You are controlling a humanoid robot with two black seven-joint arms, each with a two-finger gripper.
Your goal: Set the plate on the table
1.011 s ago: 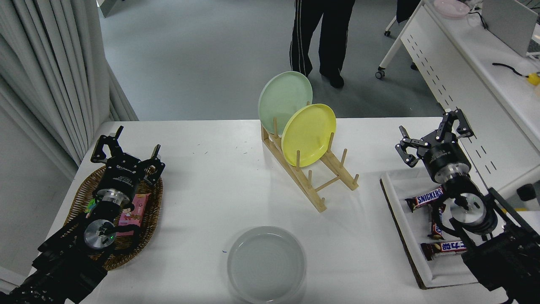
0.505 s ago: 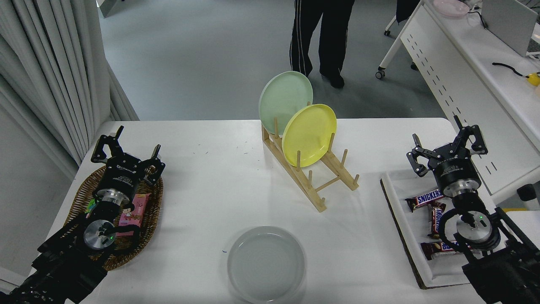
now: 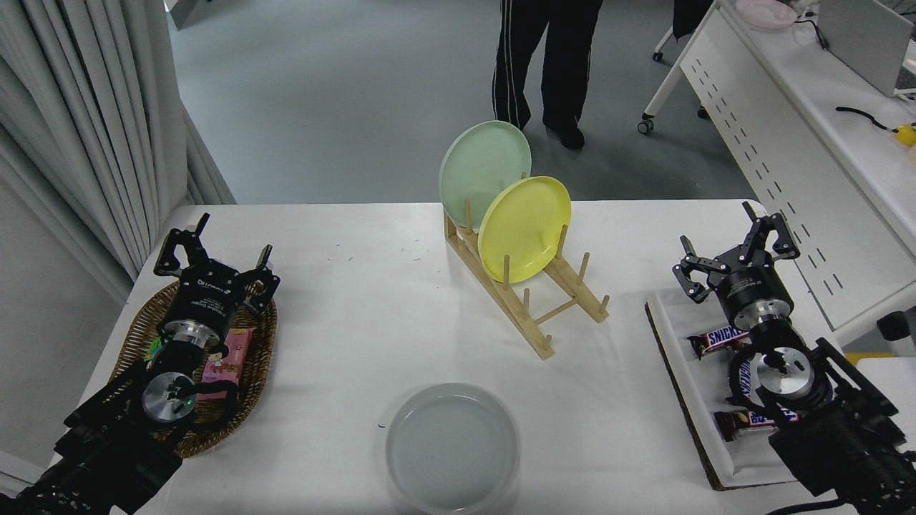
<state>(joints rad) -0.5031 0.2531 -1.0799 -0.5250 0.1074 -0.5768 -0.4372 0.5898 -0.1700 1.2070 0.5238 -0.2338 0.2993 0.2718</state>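
Observation:
The light grey-white plate lies flat on the white table, near its front edge at the middle. My right gripper hovers open and empty at the table's right side, above the far end of a white tray, well away from the plate. My left gripper is parked open over a wicker basket at the lower left.
A wooden rack at the table's middle back holds a pale green plate and a yellow plate on edge. The white tray holds chocolate bars. The wicker basket holds snacks. A person's legs stand beyond the table.
My right gripper moved down and right, then back a little to the left, staying open and empty. The plate and the left arm have not moved.

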